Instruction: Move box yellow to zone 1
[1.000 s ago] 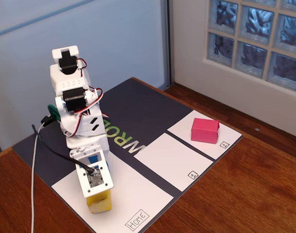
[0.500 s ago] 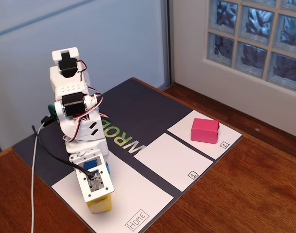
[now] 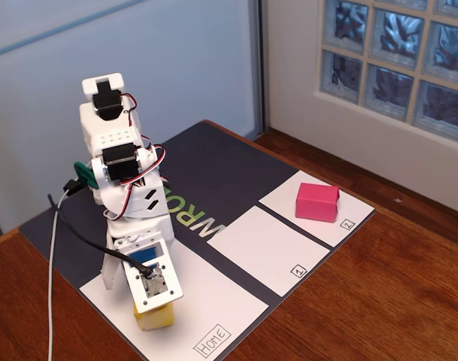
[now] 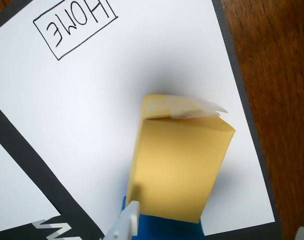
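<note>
The yellow box (image 3: 155, 319) stands on the white Home sheet (image 3: 206, 304), mostly hidden under the arm's head in the fixed view. In the wrist view the yellow box (image 4: 179, 167) fills the middle, with a white taped flap at its far end. My gripper (image 3: 153, 301) hangs straight over it. In the wrist view the gripper (image 4: 216, 227) is open: one white fingertip (image 4: 128, 220) is at the box's left edge, and the other just shows at the bottom right corner, well clear of the box. Zone 1 (image 3: 266, 241) is the bare white sheet in the middle of the mat.
A pink box (image 3: 316, 201) sits on zone 2 (image 3: 341, 222) at the mat's right end. The dark mat (image 3: 213, 165) lies on a wooden table (image 3: 394, 301). A white cable (image 3: 54, 256) hangs left of the arm. A wall and a glass-block window stand behind.
</note>
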You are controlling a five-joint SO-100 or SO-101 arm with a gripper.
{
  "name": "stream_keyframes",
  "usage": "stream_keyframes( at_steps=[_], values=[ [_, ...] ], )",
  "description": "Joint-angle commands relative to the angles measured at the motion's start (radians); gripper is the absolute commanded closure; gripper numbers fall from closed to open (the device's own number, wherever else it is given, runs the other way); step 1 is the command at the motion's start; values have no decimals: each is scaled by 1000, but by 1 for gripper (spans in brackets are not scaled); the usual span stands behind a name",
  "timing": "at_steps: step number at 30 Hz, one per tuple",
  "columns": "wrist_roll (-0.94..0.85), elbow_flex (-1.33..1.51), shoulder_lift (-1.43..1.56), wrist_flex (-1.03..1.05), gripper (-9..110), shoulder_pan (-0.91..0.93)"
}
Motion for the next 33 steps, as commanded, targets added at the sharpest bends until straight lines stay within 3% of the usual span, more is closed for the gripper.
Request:
stream_keyframes(
  at_steps=[1, 17, 33],
  values=[
    [6, -20, 17, -34, 65, -20],
    [35, 275, 127, -252, 67, -20],
    [43, 313, 60, -348, 67, -21]
  ],
)
